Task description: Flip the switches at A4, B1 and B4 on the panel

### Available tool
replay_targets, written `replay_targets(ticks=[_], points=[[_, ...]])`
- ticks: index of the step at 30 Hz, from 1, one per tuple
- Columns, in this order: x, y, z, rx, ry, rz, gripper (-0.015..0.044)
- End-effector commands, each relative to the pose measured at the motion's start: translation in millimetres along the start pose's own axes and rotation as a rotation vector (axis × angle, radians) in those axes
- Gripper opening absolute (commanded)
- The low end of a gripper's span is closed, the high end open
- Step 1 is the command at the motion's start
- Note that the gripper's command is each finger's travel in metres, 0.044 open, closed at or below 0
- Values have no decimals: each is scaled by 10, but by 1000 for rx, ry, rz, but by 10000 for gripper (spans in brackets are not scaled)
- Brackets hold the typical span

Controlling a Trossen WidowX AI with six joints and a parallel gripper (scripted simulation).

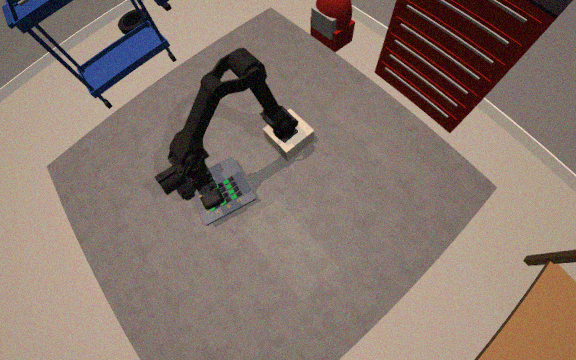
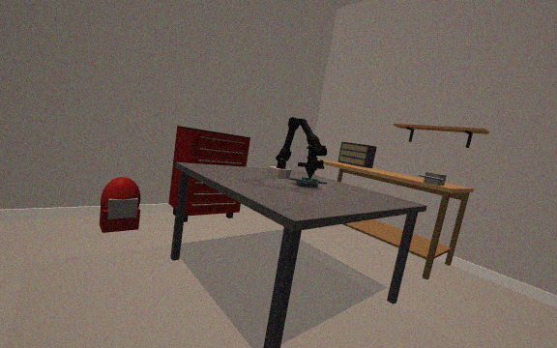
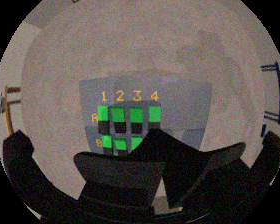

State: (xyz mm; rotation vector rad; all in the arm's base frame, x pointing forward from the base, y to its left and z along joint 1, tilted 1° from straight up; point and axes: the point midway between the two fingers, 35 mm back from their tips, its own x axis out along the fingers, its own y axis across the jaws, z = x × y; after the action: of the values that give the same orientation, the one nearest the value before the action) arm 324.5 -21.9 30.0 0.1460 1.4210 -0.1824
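Note:
The grey switch panel [image 1: 228,167] [image 2: 307,184] [image 3: 188,97] lies under my gripper [image 2: 310,177] [image 3: 153,132], which is shut and empty, pointing down, its tips low over the panel. In the wrist view the tips overlap the near edge of switch A4 [image 3: 154,114]; contact cannot be told. A4 shows a bright green far half; its near half is mostly hidden. Switches A1 [image 3: 103,113], A2 [image 3: 118,114] and A3 [image 3: 136,114] show green far halves and dark near halves. Switch B1 [image 3: 107,141] shows green on its far half. The fingers hide B4, part of B3 and the rows nearer the arm.
The arm's pale base block [image 1: 304,131] stands on the grey table [image 1: 288,240] [image 2: 259,193], beyond the panel's near side. A blue cart [image 1: 123,52], a red drawer cabinet [image 1: 418,65] [image 2: 187,150] and a wooden bench [image 2: 395,176] stand away from the panel.

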Motion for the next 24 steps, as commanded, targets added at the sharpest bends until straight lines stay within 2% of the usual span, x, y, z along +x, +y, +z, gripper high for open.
replay_targets(ticks=[1,24], points=[[7,-2,1,-4,0,-1,0],[32,-2,0,-4,0,-1,0]])
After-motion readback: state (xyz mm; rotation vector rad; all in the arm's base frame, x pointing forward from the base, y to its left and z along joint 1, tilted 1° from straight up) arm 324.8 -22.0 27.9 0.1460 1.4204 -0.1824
